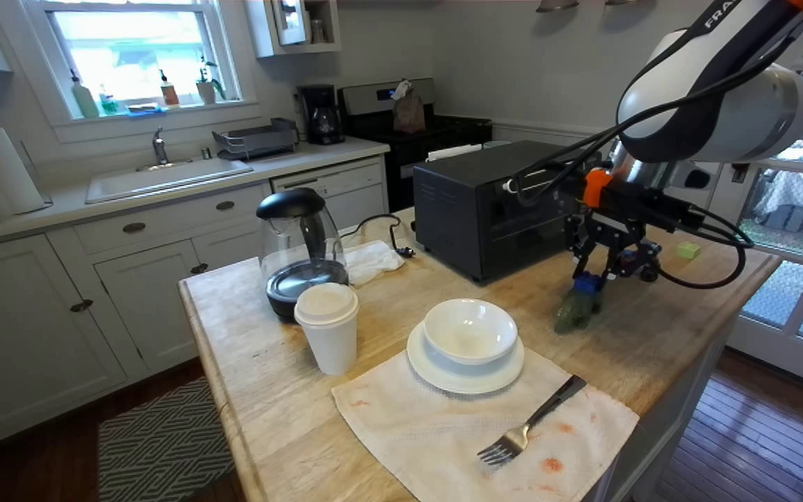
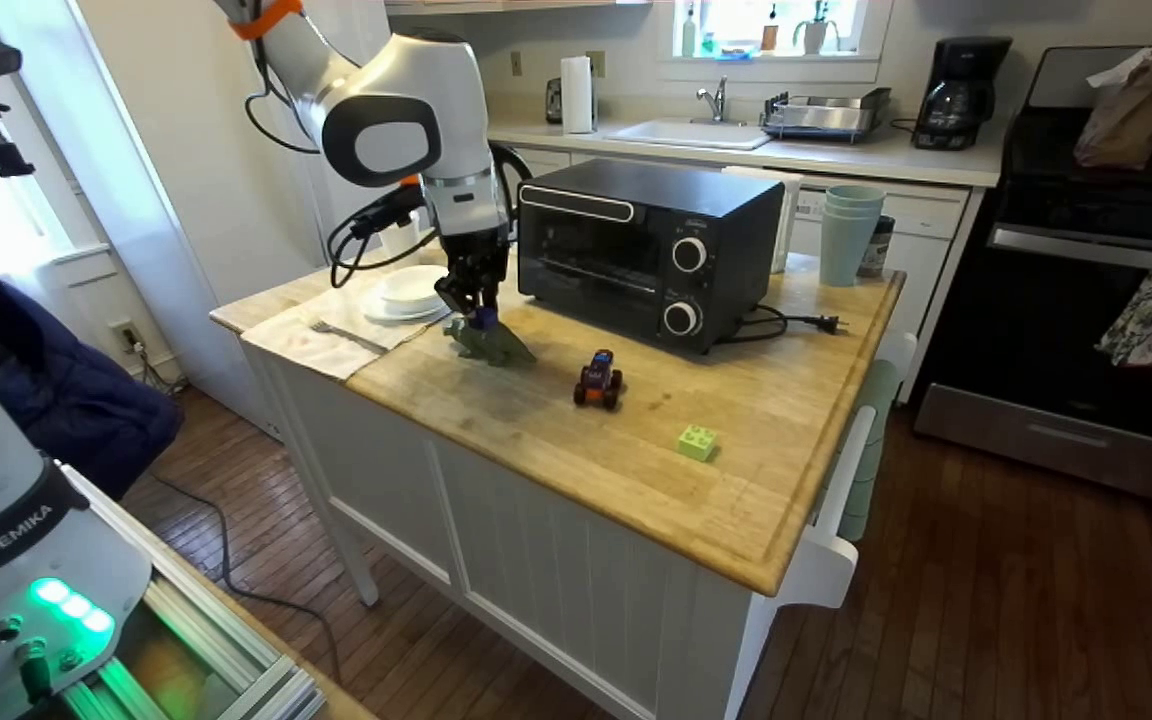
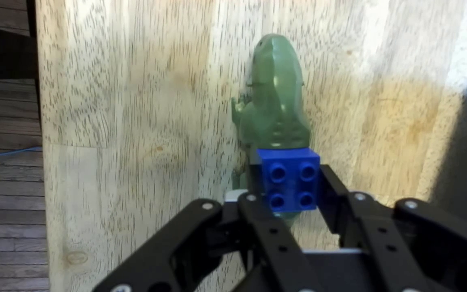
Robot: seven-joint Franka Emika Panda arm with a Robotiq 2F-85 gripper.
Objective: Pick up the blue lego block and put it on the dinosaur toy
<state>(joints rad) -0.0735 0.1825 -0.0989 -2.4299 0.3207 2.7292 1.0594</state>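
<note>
The blue lego block [image 3: 292, 184] shows in the wrist view with its studs facing the camera. It shows in both exterior views too, in an exterior view [image 1: 587, 282] and in an exterior view [image 2: 484, 317]. My gripper [image 3: 290, 178] is shut on the block, with a finger against each side. The green dinosaur toy [image 3: 276, 89] stands on the table directly under the block, which hides its middle and back part in the wrist view. The dinosaur toy [image 2: 496, 345] and the block look in contact, but I cannot tell whether the block rests fully on it.
A black toaster oven [image 2: 636, 250] stands close beside the arm. A white bowl [image 1: 471, 331] on a plate, a fork [image 1: 530, 422] and a cloth lie nearby. A toy truck [image 2: 599, 380], a light green block [image 2: 697, 442], a kettle [image 1: 304, 251] and a white cup [image 1: 328, 335] are on the table.
</note>
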